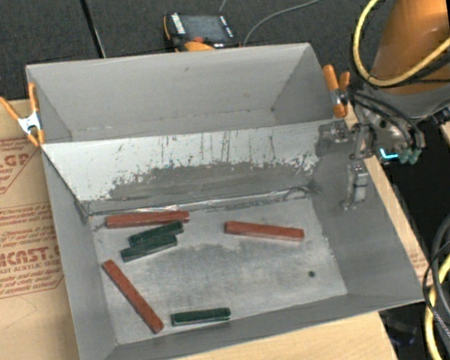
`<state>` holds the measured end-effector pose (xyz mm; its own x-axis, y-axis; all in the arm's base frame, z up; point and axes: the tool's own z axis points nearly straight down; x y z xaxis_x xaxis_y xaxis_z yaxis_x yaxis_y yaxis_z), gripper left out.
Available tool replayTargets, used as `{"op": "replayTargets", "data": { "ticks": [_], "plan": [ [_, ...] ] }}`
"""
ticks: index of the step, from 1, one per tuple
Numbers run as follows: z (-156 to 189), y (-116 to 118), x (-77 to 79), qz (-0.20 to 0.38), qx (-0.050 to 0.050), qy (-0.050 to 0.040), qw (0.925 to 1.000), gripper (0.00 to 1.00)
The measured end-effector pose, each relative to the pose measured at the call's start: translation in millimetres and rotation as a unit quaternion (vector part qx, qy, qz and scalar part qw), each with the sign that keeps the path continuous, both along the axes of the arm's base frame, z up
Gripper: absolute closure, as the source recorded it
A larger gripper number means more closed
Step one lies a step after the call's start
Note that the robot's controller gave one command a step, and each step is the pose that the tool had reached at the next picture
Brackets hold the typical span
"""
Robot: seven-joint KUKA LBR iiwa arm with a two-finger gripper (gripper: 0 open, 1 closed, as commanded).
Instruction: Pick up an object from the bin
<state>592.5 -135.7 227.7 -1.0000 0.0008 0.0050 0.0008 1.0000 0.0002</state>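
Gripper (355,189) at frame right over the bin's (194,87) right wall, open or closed unclear, red stick (264,232) lying nearest, centre of frame.

Robotics lab: cabled robot arm (404,31) beside a grey metal bin (178,90).

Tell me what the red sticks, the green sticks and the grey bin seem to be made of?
Red sticks: flat matte bars, perhaps painted wood or plastic; no shine. Green sticks: same look, darker. Bin: dull grey sheet metal, scratched and scuffed inside.
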Motion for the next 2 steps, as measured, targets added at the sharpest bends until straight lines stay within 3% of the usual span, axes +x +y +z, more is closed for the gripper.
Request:
{"op": "replayTargets", "data": {
  "ticks": [1,2],
  "plan": [
    [-146,41,-1.0,-0.142,0.001,0.0001,0.9899,0.0],
    [-159,88,-18.4,-0.143,0.0,-0.0016,0.9897,0.0]
  ]
}}
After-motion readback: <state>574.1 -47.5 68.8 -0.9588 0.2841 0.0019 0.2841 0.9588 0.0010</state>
